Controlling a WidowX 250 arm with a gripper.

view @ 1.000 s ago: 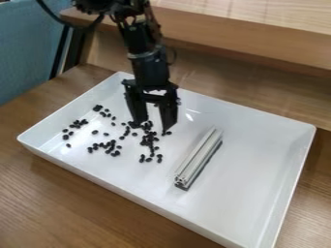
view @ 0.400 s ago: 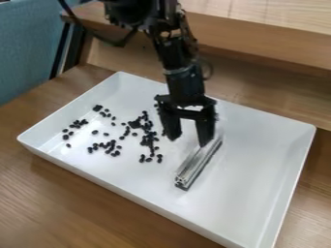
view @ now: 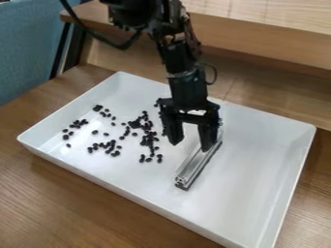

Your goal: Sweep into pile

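Observation:
My gripper (view: 190,146) hangs over the middle of the white tray (view: 265,145), its two fingers apart and pointing down. One finger stands in front of the upper part of a silver metal bar (view: 192,171), hiding some of it; whether they touch I cannot tell. The other finger is left of the bar, with white tray floor between the two. The bar lies slanted on the tray floor. Left of the gripper, small black beans are scattered: a denser cluster (view: 148,138) close by, a group (view: 107,145) in front of the left part, and others (view: 78,123) farther left.
Raised walls run round the tray, which sits on a brown wooden table (view: 71,198). Behind it stands a wooden ledge (view: 259,41). A blue surface (view: 26,48) is at the upper left.
From the bean cluster, the gripper has moved right to the bar's upper end, ending slightly lower in the view. Beans and bar look unmoved.

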